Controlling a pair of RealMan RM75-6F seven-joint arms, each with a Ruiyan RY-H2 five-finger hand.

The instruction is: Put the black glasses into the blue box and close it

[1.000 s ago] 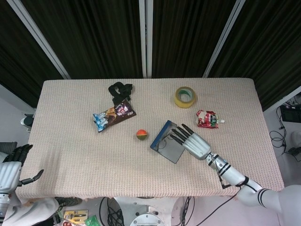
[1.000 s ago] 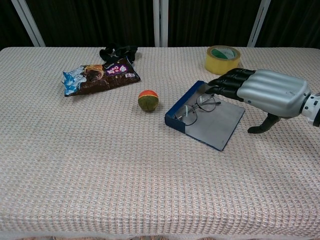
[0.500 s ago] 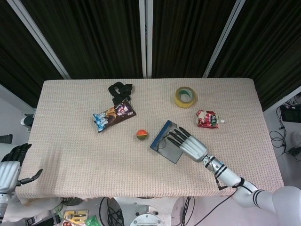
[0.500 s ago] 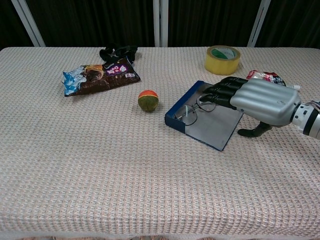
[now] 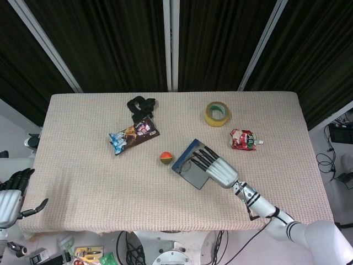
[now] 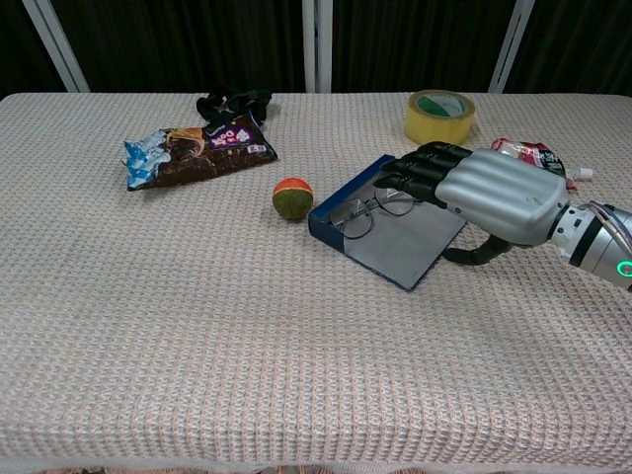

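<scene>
The blue box (image 6: 393,249) lies open and flat at the table's middle right, its grey inside facing up; in the head view the blue box (image 5: 190,174) sits just right of a small ball. The black thin-framed glasses (image 6: 357,213) lie on the box's left part, near its blue edge, and the glasses (image 5: 184,164) show faintly from above. My right hand (image 6: 488,192) rests palm down on the box's far right side, fingers stretched toward the glasses, thumb on the cloth. From above, the right hand (image 5: 216,167) covers the box's right half. My left hand (image 5: 11,194) hangs off the table's left front corner, holding nothing.
An orange-green ball (image 6: 292,197) lies just left of the box. A yellow tape roll (image 6: 438,116) and a red pouch (image 6: 526,151) sit behind the right hand. A snack bag (image 6: 197,148) and a black strap (image 6: 233,102) lie at the far left.
My right hand has slid left with the box under it; the box and glasses now lie closer to the ball. The left hand has barely moved.
</scene>
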